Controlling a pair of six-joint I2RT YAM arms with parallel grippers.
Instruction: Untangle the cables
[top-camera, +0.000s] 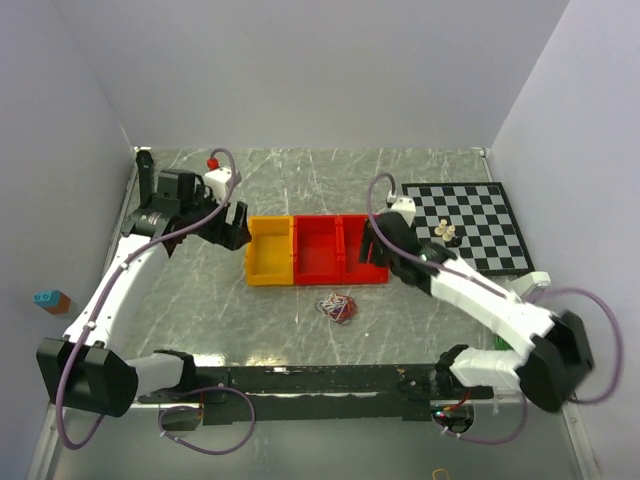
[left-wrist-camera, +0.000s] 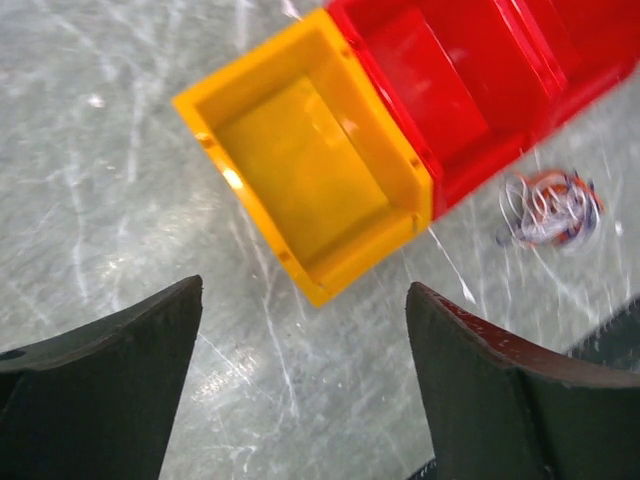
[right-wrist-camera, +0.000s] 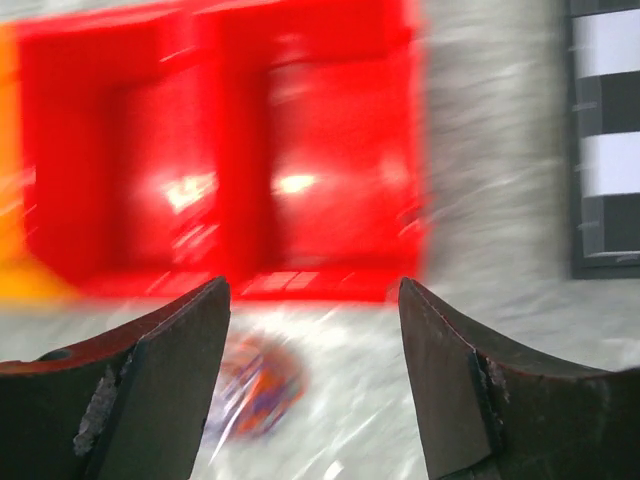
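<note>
The cables (top-camera: 338, 307) lie as one small tangled clump of white, orange-red and purple-blue wire on the table, just in front of the red bins. The same cables (left-wrist-camera: 550, 208) show at the right of the left wrist view, and as a blurred patch of cables (right-wrist-camera: 258, 385) low in the right wrist view. My left gripper (top-camera: 232, 228) hovers left of the yellow bin, open and empty (left-wrist-camera: 305, 290). My right gripper (top-camera: 374, 246) hangs over the right red bin's near edge, open with nothing between its fingers (right-wrist-camera: 312, 285). Neither gripper touches the clump.
A yellow bin (top-camera: 252, 262) and two red bins (top-camera: 318, 272) stand in a row mid-table, all looking empty. A chessboard (top-camera: 480, 215) with a few small pale pieces (top-camera: 447, 232) lies at the right. A small red part (top-camera: 213, 162) sits on my left arm's wrist.
</note>
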